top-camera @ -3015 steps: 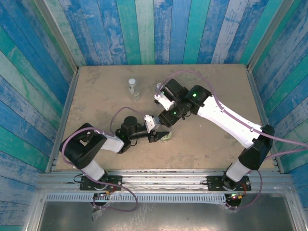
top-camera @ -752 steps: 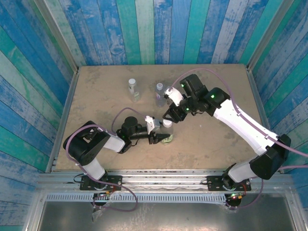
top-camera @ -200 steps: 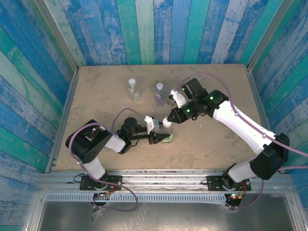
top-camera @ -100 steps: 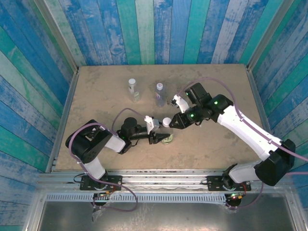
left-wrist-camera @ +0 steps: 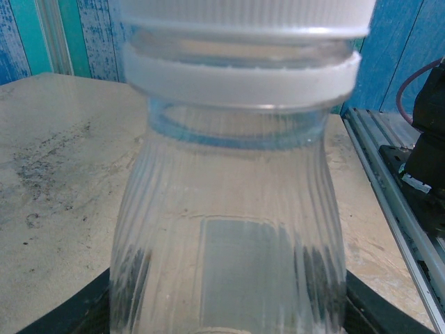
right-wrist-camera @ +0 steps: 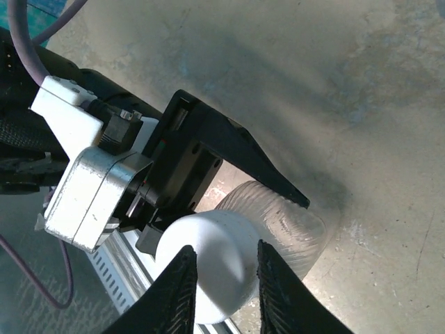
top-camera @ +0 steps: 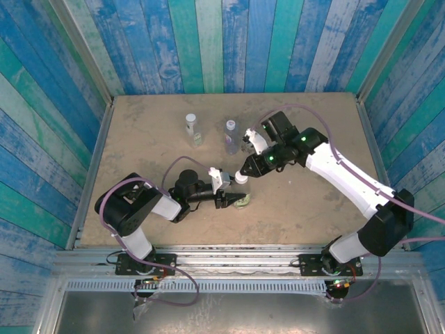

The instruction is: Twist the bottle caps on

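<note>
A clear ribbed bottle (left-wrist-camera: pixel 229 229) with a greenish label stands at the table's middle front (top-camera: pixel 241 202). My left gripper (top-camera: pixel 231 200) is shut on its body, and its dark fingers (left-wrist-camera: pixel 80 313) show at the bottle's lower sides. A white cap (right-wrist-camera: pixel 212 275) sits on the neck, above the white neck ring (left-wrist-camera: pixel 243 78). My right gripper (right-wrist-camera: pixel 226 285) comes down from above and is part shut over this cap (top-camera: pixel 240 178), its left ridged finger (right-wrist-camera: pixel 182 292) across the top. Two more bottles, one nearly plain (top-camera: pixel 191 127) and one purple-labelled (top-camera: pixel 230 136), stand capped at the back.
The left gripper's black body and metal mount (right-wrist-camera: pixel 104 188) lie close under the right fingers. The right forearm (top-camera: pixel 327 167) stretches across the table's right half. Blue plank walls (top-camera: pixel 208 42) enclose the tan table (top-camera: pixel 139 160) on three sides.
Half a second ago my right gripper had drawn back to the right, off the cap. It has now come back over the cap and partly shut. The left arm has not moved.
</note>
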